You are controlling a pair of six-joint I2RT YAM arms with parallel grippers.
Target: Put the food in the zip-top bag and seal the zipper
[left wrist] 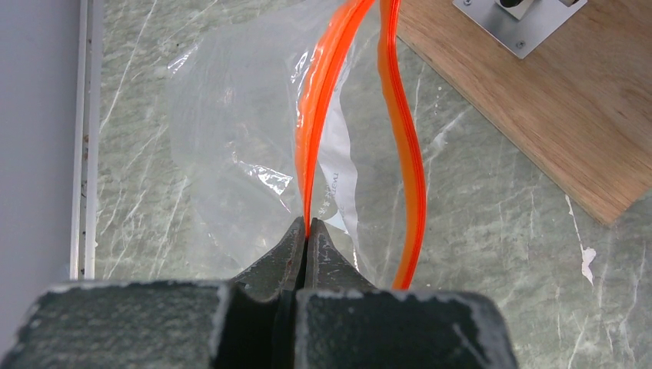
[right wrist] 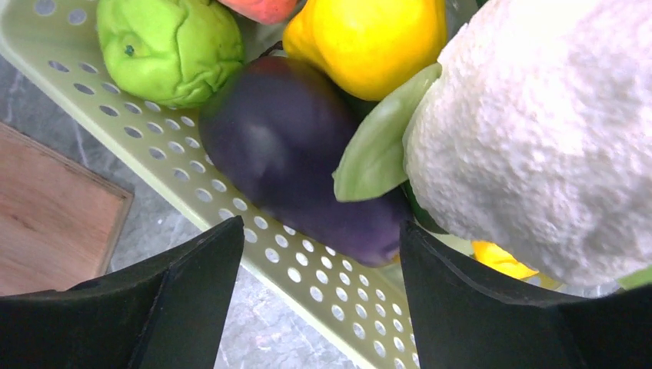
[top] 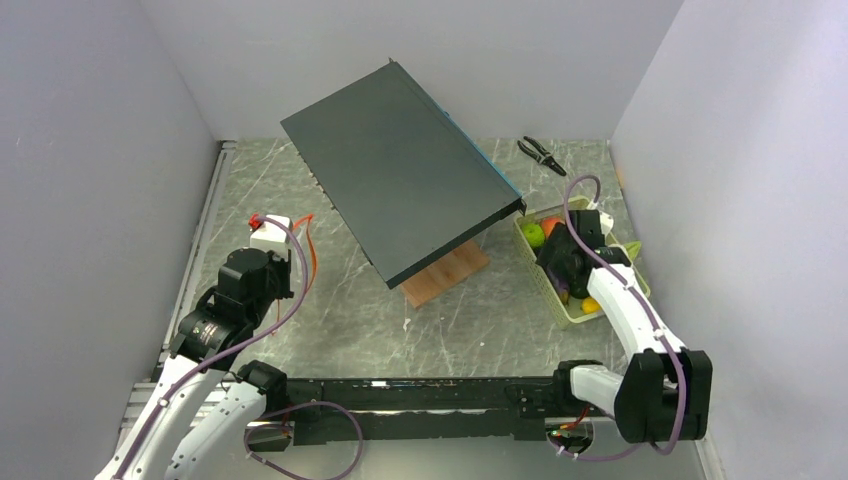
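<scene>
A: From above, how many arms, and how posed?
B: Two. At left, the left arm, elbow bent, wrist reaching forward over the table, at the zipper. At right, the right arm, folded up from its base, wrist dipped into the tray.

A: Anything else up there?
B: One dark panel, tilted, propped on one wood block. One pair of pliers at the far edge. In the tray, partly hidden by the wrist: one lime, one orange-red piece, one yellow piece. Bag side and tray well apart, across the table.

A: From the left wrist?
B: Left claw clamped tight, pinching one strip of the zipper. One bag, clear and crinkled, hanging from the fingertips above the table. Mouth apart: two orange strips, the second curving free to the right.

A: From the right wrist?
B: Right claw spread wide, gripping nothing, poised over the tray's perforated wall. Between the fingers, one eggplant against that wall. Around it: the lime, one cauliflower with a green leaf, two yellow pieces, the orange-red piece cut off at the top. All visible food in the tray.
</scene>
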